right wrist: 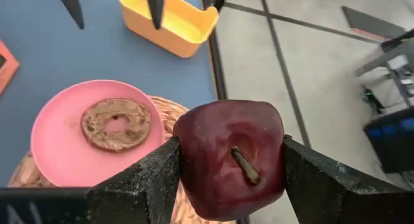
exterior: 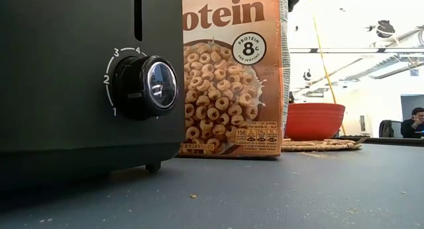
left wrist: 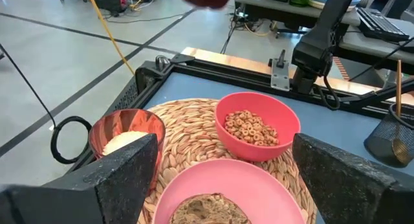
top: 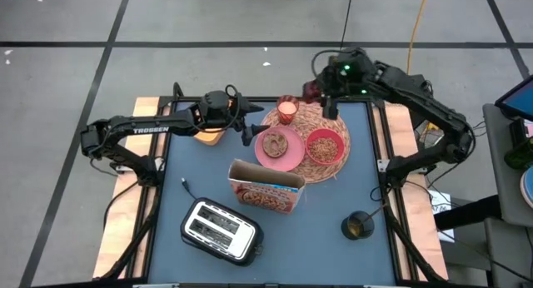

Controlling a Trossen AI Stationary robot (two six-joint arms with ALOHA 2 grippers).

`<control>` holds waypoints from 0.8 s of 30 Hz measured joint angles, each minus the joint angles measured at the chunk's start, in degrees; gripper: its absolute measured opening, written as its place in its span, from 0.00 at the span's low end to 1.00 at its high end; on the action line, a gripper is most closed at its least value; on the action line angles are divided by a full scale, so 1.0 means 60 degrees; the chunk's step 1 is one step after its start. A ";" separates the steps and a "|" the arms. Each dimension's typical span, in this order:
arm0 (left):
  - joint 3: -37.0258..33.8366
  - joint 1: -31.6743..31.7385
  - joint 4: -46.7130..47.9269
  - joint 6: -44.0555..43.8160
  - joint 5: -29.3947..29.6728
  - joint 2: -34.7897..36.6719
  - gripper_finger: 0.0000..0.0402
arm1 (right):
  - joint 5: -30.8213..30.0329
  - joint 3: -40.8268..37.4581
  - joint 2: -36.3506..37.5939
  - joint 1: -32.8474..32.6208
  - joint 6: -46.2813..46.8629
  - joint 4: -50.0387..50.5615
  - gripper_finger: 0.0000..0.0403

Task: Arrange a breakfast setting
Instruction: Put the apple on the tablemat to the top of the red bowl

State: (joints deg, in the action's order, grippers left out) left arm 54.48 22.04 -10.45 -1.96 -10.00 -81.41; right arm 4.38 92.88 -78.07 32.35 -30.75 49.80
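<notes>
1. We see the right gripper (right wrist: 226, 169) clamped on the dark red fruit (right wrist: 229, 159), one finger on each side, stem facing the wrist camera.
2. In the high view the right gripper (top: 321, 92) holds the dark red fruit (top: 311, 91) above the far edge of the round woven straw mat (top: 333, 167), at the far side of the counter (top: 333, 255).
3. We see the left gripper (top: 250, 126) with its fingers apart and nothing between them, just left of the pink plate (top: 287, 157), near the mat's left rim.
4. The pink plate lies on the left part of the mat and carries the bagel (top: 273, 142). In the left wrist view the plate (left wrist: 220, 179) sits between the spread fingers (left wrist: 123, 172), below and ahead of them.
5. The smaller red bowl (top: 324, 145), filled with cereal, rests on the mat just right of the plate, touching or nearly touching it; we cannot tell which.
6. The small glass (top: 287, 111) stands on the far-left part of the mat, beyond the plate.
7. The brown cereal box (top: 268, 188) stands upright with its top open, near the plate's near edge.
8. A toaster (top: 218, 230) sits near-left on the counter, and a yellow container (top: 210, 136) sits at the left, partly under the left arm.
9. A dark mesh cup (top: 358, 225) stands near-right, well apart from the mat.
</notes>
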 joint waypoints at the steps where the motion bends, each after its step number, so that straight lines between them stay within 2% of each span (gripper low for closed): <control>1: 0.0000 0.0000 0.0001 0.0000 -0.0002 0.0000 0.90 | 0.0000 0.0000 0.0124 0.0052 -0.0014 0.0033 0.57; 8: 0.0000 0.0000 -0.0006 0.0000 0.0007 0.0000 0.90 | 0.0022 -0.0021 0.0283 0.0635 0.0008 0.0348 0.57; 12: 0.0000 0.0000 -0.0009 0.0004 0.0021 0.0000 0.90 | 0.0035 -0.0566 0.0032 0.0988 -0.0021 -0.0145 0.57; 19: 0.0000 0.0000 -0.0017 0.0004 0.0025 0.0000 0.90 | 0.0057 -0.1930 -0.0738 0.1390 -0.0243 -0.1393 0.57; 24: 0.0000 0.0000 -0.0017 0.0004 0.0025 0.0000 0.90 | 0.0059 -0.2095 -0.1587 0.1516 -0.0059 -0.1472 0.57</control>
State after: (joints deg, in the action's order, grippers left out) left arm 54.48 22.04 -10.55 -1.93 -9.85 -81.41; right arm 4.73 80.31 -87.59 41.45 -31.10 40.97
